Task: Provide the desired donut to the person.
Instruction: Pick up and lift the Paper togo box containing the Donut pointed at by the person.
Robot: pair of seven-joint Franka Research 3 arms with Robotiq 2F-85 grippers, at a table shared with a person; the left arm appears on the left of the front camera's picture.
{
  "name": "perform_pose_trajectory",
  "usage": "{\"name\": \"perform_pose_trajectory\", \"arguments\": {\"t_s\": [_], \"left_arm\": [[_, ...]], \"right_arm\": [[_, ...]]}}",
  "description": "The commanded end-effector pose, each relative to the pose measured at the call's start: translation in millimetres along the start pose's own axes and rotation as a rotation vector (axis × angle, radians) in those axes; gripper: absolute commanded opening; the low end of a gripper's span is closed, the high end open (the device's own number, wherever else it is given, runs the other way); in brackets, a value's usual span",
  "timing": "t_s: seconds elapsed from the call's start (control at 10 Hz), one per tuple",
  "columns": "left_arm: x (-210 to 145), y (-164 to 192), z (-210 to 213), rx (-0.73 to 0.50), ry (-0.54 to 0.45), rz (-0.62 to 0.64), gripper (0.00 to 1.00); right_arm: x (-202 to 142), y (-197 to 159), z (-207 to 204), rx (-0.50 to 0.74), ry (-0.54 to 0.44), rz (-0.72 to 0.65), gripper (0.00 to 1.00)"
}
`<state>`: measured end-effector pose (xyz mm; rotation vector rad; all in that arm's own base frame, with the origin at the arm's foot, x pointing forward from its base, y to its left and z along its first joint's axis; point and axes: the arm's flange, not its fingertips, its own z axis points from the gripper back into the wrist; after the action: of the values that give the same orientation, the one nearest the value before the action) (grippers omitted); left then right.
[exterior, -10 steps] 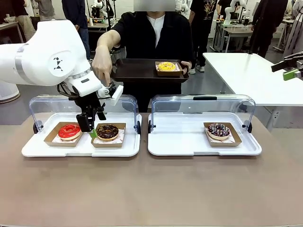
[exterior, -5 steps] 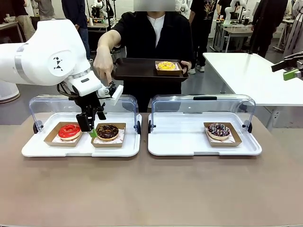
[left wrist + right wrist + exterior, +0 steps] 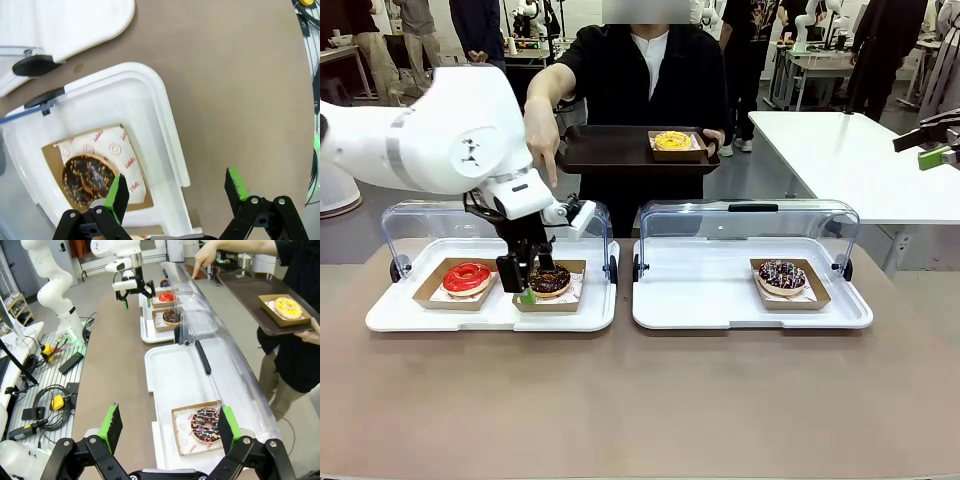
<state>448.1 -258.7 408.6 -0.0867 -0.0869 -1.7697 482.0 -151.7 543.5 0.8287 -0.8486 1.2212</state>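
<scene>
Chocolate-glazed ring donut (image 3: 551,279) location: in an open brown cardboard tray lined with white printed paper, on the right half of the left white plastic serving tray (image 3: 490,315). A red-glazed ring donut (image 3: 467,277) sits in a like cardboard tray just beside it, on the robot's left.

Left gripper (image 3: 523,285): positioned low over the chocolate donut, pointing down, fingers spread wide, nothing between them. In the left wrist view, one green pad (image 3: 119,192) overlaps the donut's edge and the other lies beyond the tray rim, above the brown table (image 3: 240,90). Whether the pad touches the donut cannot be told.

Right gripper (image 3: 169,427): fingers spread wide, empty, held high to the right of the right white serving tray (image 3: 165,370). That tray carries a chocolate donut with coloured sprinkles (image 3: 206,424) in its own cardboard tray. Each serving tray has a clear curved lid (image 3: 750,222), raised at the far side.

The person (image 3: 645,80): standing at the far side of the table in a black top. One hand (image 3: 540,140) points an index finger down toward the left serving tray. The other hand holds a dark brown rectangular tray (image 3: 610,150) level, carrying a yellow-glazed donut (image 3: 672,141) in a cardboard tray.
</scene>
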Motion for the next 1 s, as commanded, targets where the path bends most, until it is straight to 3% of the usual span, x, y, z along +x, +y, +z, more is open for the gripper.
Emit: {"name": "perform_pose_trajectory", "arguments": {"t_s": [0.0,0.4,0.9], "left_arm": [[11,23,-8,-0.019,0.049,0.003,1.00],[19,50,-33,-0.061,0.072,0.083,1.00],[20,54,-59,-0.062,0.114,0.111,1.00]], "right_arm": [[0,0,0,-0.001,-0.008,-0.001,1.00],[0,0,0,-0.001,-0.008,-0.001,1.00],[0,0,0,-0.001,-0.008,-0.001,1.00]]}}
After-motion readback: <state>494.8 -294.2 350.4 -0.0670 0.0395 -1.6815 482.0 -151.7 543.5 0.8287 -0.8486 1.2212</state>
